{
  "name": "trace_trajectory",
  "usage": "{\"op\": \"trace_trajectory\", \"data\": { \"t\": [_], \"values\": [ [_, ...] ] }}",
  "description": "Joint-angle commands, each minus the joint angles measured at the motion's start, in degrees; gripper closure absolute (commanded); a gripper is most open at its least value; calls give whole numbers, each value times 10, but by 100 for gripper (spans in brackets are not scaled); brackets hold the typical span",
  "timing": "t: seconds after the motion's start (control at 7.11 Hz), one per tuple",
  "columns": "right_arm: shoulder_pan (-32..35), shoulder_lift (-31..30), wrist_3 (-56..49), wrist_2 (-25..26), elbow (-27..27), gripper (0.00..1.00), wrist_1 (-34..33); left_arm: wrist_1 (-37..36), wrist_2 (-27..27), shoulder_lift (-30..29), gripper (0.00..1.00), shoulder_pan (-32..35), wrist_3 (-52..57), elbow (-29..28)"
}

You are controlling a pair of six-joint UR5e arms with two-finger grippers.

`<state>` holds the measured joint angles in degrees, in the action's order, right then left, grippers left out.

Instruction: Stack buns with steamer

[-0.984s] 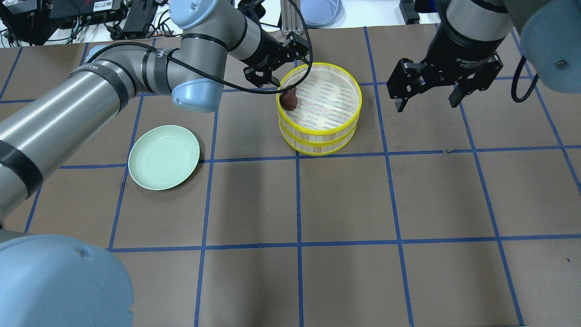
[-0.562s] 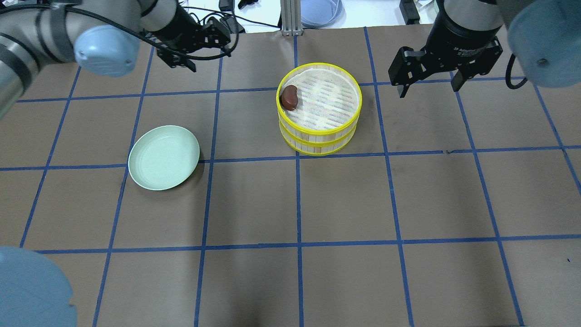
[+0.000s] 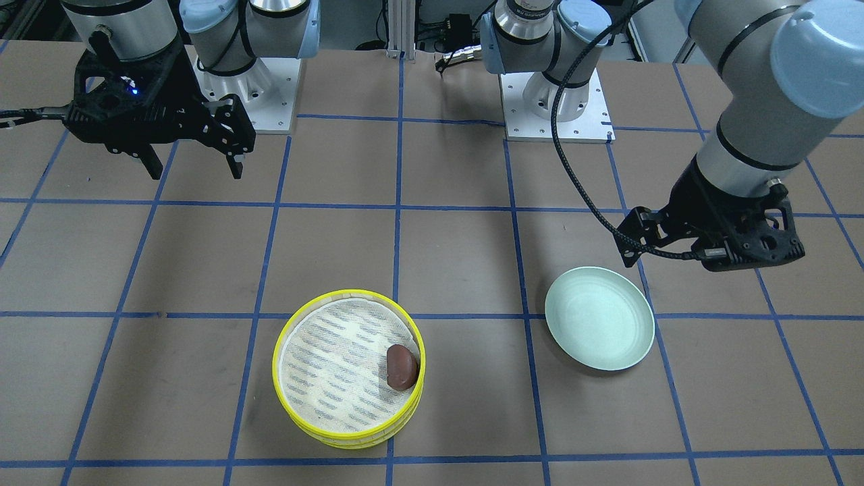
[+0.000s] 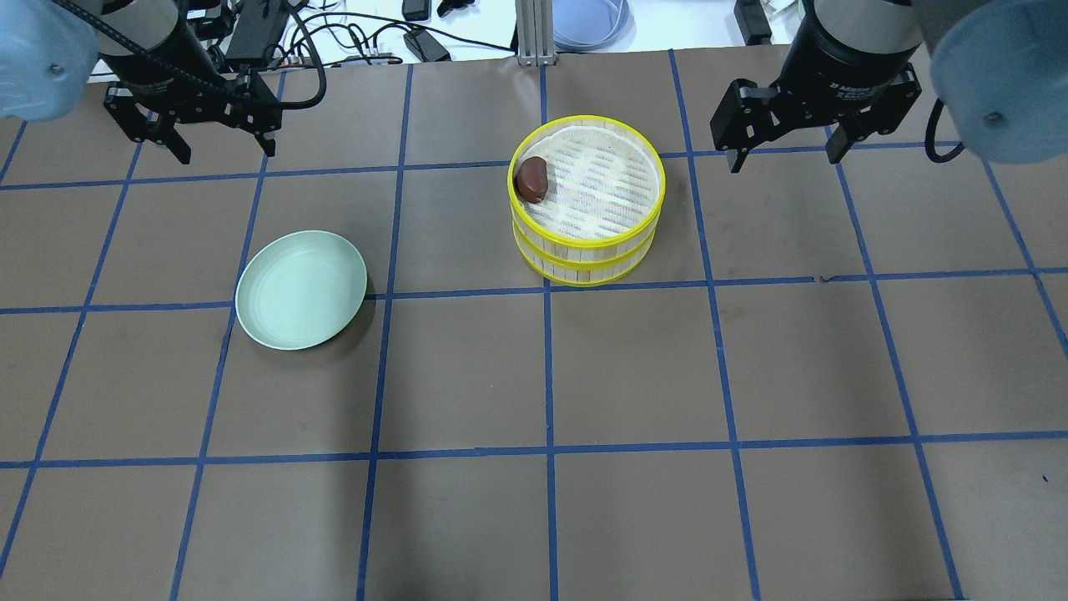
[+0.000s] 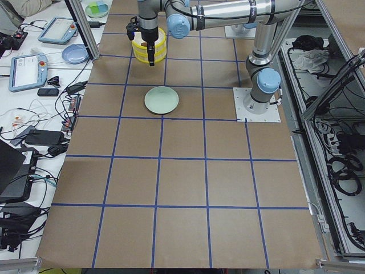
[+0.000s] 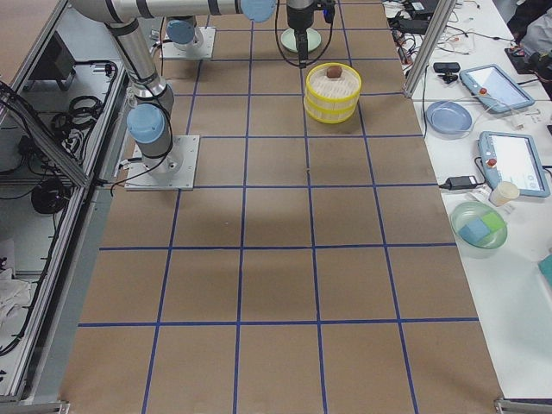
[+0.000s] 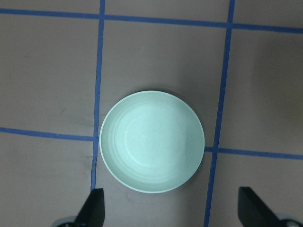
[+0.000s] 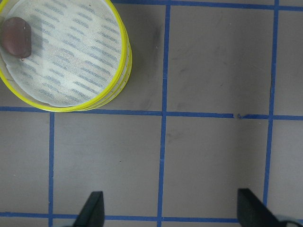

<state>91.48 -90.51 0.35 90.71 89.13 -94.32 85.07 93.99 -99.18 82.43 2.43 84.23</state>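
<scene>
The steamer (image 4: pixel 613 238) is two yellow-rimmed trays stacked one on the other at the table's middle back; it also shows in the front view (image 3: pixel 324 378) and the right wrist view (image 8: pixel 71 61). The dark reddish-brown bun (image 4: pixel 531 179) lies on the top tray's floor against its left rim, and shows in the front view (image 3: pixel 401 366) and the right wrist view (image 8: pixel 15 37). The cream bun is hidden. My left gripper (image 4: pixel 224 152) is open and empty, high above the far left of the table. My right gripper (image 4: pixel 784 159) is open and empty, to the right of the steamer.
An empty mint-green plate (image 4: pixel 301 289) sits left of the steamer, directly under the left wrist camera (image 7: pixel 151 141). The brown table cover has a blue tape grid. Cables and devices lie beyond the table's far edge.
My left gripper has drawn away from the steamer's left rim to the far left back. The brown bun stays in the top tray. My right gripper has shifted slightly back.
</scene>
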Motion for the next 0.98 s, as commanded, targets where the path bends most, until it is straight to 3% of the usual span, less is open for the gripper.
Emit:
{"op": "trace_trajectory", "data": {
  "t": [0.0,0.28,0.84],
  "values": [
    [8,1,45,2,0,0,2,20,0,37,0,4,1,22],
    [8,1,53,2,1,0,0,25,-27,61,0,11,0,33],
    [9,2,51,1,7,0,-1,27,-21,68,0,11,2,48]
  ]
}}
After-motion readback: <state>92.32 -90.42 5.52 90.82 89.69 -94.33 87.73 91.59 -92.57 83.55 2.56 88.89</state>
